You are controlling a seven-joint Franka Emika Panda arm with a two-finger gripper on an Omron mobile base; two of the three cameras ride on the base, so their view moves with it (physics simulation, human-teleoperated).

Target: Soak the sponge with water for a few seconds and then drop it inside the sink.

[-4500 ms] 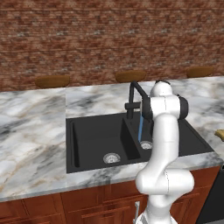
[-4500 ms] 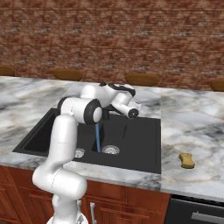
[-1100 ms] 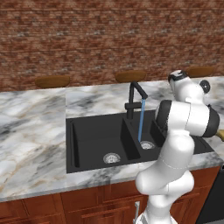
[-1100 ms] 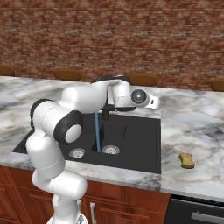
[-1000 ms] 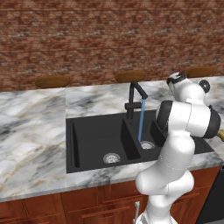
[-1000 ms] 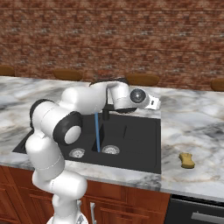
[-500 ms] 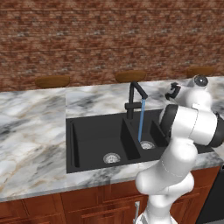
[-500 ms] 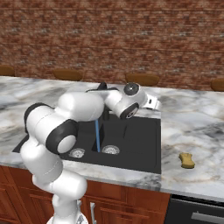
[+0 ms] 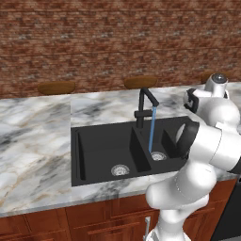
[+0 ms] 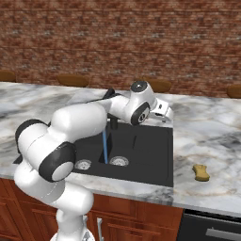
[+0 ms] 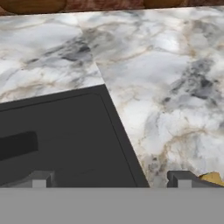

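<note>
The arm reaches out over the sink's [image 10: 141, 150] right rim, and the jaws [image 11: 111, 179] stand wide apart with nothing between them. In the hand view the two tips straddle the sink's right edge, one over the black basin and the other over the marble table [image 11: 175, 87].

The sponge [image 10: 201, 172] lies on the table, right of the sink and near the table's front edge, apart from the jaws. In the hand view a sliver of yellow shows just beside the right-hand tip at the bottom; whether they touch cannot be told.

The water [image 10: 105, 147] is running: a thin blue stream drops straight from the faucet [image 9: 142, 107] into the sink's narrower basin, landing near its drain [image 9: 158, 156]. From the left base view that stream falls right of the divider, while the wider basin lies left of it with its own drain [image 9: 119, 170].

The faucet stands at the back rim of the sink, about over the divider. Behind the sink the table runs to a brick wall [image 9: 117, 42], and a few brown rounded shapes [image 9: 56, 87] sit along the table's far edge.
</note>
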